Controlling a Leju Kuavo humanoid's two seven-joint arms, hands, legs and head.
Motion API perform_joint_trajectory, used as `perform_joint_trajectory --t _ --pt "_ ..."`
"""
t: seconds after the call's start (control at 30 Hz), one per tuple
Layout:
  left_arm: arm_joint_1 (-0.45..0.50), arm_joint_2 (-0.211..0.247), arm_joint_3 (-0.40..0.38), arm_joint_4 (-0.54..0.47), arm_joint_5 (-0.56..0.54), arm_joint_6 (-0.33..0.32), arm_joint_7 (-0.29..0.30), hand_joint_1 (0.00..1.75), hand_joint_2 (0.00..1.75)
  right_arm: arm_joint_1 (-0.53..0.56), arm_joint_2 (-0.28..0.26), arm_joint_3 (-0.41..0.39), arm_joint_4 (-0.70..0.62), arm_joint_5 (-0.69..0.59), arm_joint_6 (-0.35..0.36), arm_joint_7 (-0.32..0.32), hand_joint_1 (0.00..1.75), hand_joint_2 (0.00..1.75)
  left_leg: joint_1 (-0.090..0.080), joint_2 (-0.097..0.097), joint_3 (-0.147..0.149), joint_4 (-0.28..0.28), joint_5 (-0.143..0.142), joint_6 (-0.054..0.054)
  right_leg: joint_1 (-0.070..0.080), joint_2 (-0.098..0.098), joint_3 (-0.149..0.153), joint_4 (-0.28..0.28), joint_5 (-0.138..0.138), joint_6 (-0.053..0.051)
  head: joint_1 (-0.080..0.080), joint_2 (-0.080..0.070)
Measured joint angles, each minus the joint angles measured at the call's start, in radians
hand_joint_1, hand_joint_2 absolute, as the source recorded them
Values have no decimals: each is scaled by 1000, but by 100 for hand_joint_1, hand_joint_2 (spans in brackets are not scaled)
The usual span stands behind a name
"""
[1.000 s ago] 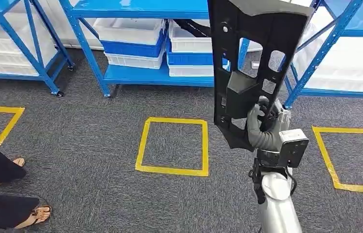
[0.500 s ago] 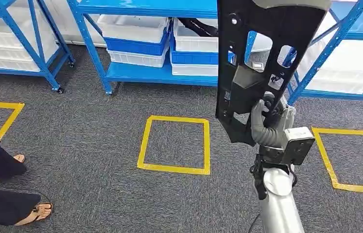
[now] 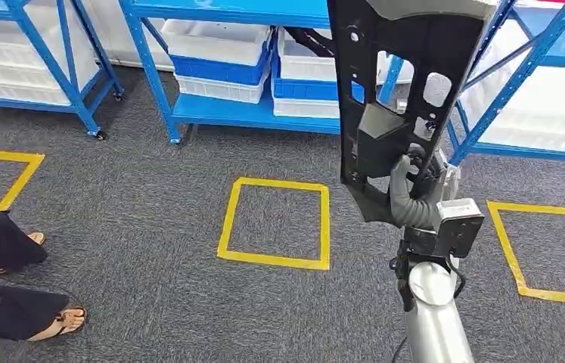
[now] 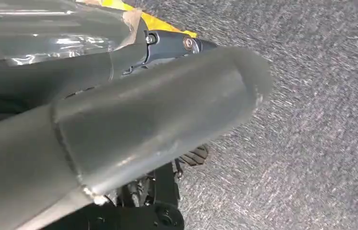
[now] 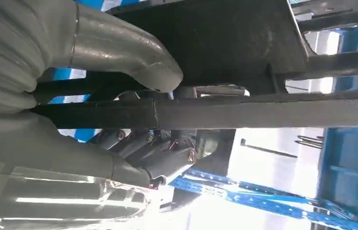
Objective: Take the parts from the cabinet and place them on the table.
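Note:
A large black plastic part [image 3: 385, 91] with several cut-out openings stands upright in front of me, its top reaching past the picture's upper edge. My right hand [image 3: 409, 190] grips it near its lower end, thumb wrapped around a rib. In the right wrist view the thumb and dark fingers of that hand [image 5: 95, 96] clamp a black bar of the part [image 5: 263, 112]. My left hand [image 4: 143, 115] hangs over grey carpet and holds nothing, its thumb and a dark finger stretched out.
Blue steel racks [image 3: 150, 68] stand ahead, with white and blue bins [image 3: 218, 53] on a low shelf. Yellow tape squares [image 3: 275, 223] [image 3: 544, 249] mark the grey carpet. A person's legs in sandals [image 3: 7, 302] are at the left edge.
The whole picture has shifted slightly, so the camera has moved. My right hand still holds the black part upright, and the person's feet have shifted a little.

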Motion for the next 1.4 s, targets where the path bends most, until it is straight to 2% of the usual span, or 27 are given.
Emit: perform_joint_trajectory --t 0.1,0.13,0.23,0.27,0.3,0.33,0.4,0.47,0.5,0.57,0.6,0.63,0.67,0.77,0.8,0.83,0.87,0.93,1.0,1.03,1.07,1.13,1.17,1.27,1.3,1.37,1.4 --pt "-1 -2 0 0 -4 -4 -4 0 0 0 0 0 -2 8 0 0 175 175 2 -19 -12 2 16 -16 -5 19 169 -270 71 14 0 0" --pt "-1 -2 0 0 -7 -5 -6 0 0 2 0 0 -3 9 0 0 175 175 -2 -24 -13 3 20 -23 1 40 180 -305 73 3 -2 0" --pt "1 -2 0 0 -7 -6 -8 0 0 4 0 0 -5 10 0 1 175 175 3 -36 -14 -4 30 -44 17 25 177 -304 86 -25 -6 0" --pt "2 -2 0 0 -7 -6 -9 0 0 4 1 0 -5 10 0 1 175 175 4 -41 -16 -7 35 -51 15 20 175 -307 92 -33 -5 0" --pt "3 1 1 0 -7 -5 -9 0 0 3 1 0 -5 10 0 1 175 175 10 -30 -25 6 27 -53 -4 8 183 -312 104 -47 -6 0" --pt "3 0 1 0 -8 -6 -9 0 0 3 4 0 -5 12 0 1 175 175 7 -6 -42 42 -10 -55 0 3 178 -312 108 -54 -8 0" --pt "2 0 1 0 -12 -6 -9 0 0 9 3 -1 -6 21 0 2 175 175 10 10 -106 198 -106 -63 4 -11 170 -311 115 -64 -14 0" --pt "4 2 1 0 -20 -6 -9 0 0 21 3 -1 -9 35 -2 4 175 175 11 15 -154 329 -153 -70 7 -29 164 -310 115 -64 -15 0" --pt "5 2 1 0 -21 -7 -9 0 0 29 3 -1 -13 45 -3 9 175 175 11 17 -145 324 -144 -70 7 -37 164 -310 115 -63 -14 0" --pt "5 3 1 0 -25 -8 -9 0 0 36 3 -1 -23 65 -3 18 175 175 14 29 -57 178 -73 -70 6 -53 166 -307 114 -62 -15 0" --pt "5 5 1 0 -29 -8 -9 0 0 35 4 -1 -30 80 -3 24 175 175 15 50 -4 84 -39 -69 6 -58 166 -304 111 -58 -16 0" --pt "3 5 1 0 -29 -8 -9 0 0 34 4 -1 -37 95 -3 31 175 175 14 86 24 27 -41 -69 10 -64 165 -300 107 -53 -15 0" --pt "0 4 1 0 -29 -8 -10 0 0 34 3 -1 -45 108 -3 36 175 175 7 77 26 21 -41 -56 26 -68 157 -294 102 -45 -16 0" --pt "1 4 2 0 -28 -7 -12 0 0 33 8 -1 -54 151 -3 49 175 175 -2 52 19 20 -40 -38 27 -90 160 -299 102 -35 -13 0" --pt "1 2 5 0 -15 -14 -17 0 0 35 9 -1 -57 170 -5 53 175 175 5 45 22 11 -33 -27 25 -82 152 -292 92 -26 -12 0" --pt "0 0 12 0 4 -36 -33 0 0 36 10 -1 -59 187 -9 54 175 175 3 38 21 10 -31 -23 17 -49 143 -263 75 -24 -10 0" --pt "-3 1 23 -1 28 -66 -62 0 0 37 10 -2 -64 206 -15 52 175 175 5 32 19 10 -29 -11 15 -24 114 -203 43 -29 -10 0" --pt "-8 -2 50 -3 67 -121 -123 0 0 37 10 -3 -86 240 -14 68 175 175 5 10 13 10 -28 -8 11 -6 22 -16 -29 -31 -10 0" --pt "-11 -4 66 -3 75 -129 -132 0 0 37 11 -3 -98 246 -14 75 175 175 4 -10 13 11 -28 -8 9 -3 -8 39 -32 -19 -10 0" --pt "-11 -5 71 -3 76 -132 -134 0 0 37 11 -3 -104 249 -14 78 175 175 5 -20 14 11 -27 -8 6 -3 9 -2 -8 -9 -9 0" --pt "-12 -7 77 -4 77 -133 -135 0 0 36 11 -3 -112 251 -14 82 175 175 5 -34 16 12 -27 -10 3 1 52 -96 38 3 -9 0" --pt "-13 -10 83 -4 83 -145 -143 0 0 35 12 -3 -122 264 -14 84 175 175 6 -52 16 13 -26 -14 -8 36 125 -260 105 13 -8 0" --pt "-15 -11 90 -5 89 -163 -154 0 0 34 12 -3 -125 285 -19 85 175 175 1 -62 13 17 -27 -23 1 43 123 -279 110 4 -8 0" --pt "-17 -16 104 -6 106 -242 -182 0 0 34 16 -3 -129 368 -41 99 175 175 6 -76 5 10 -16 -44 8 24 124 -274 117 -12 -9 0" --pt "-19 -16 108 -6 106 -267 -183 0 0 32 19 -3 -129 400 -51 106 175 175 7 -74 1 12 -18 -47 -9 15 128 -282 124 -24 -9 0" --pt "-30 -23 108 -7 93 -288 -183 0 0 27 24 -3 -130 456 -69 123 175 175 4 0 -26 78 -69 -56 -8 1 128 -284 127 -43 -16 0" --pt "-38 -27 108 -8 83 -291 -183 0 0 25 24 -3 -130 483 -80 130 175 175 6 11 -61 155 -111 -59 -5 -8 128 -284 125 -47 -15 0"
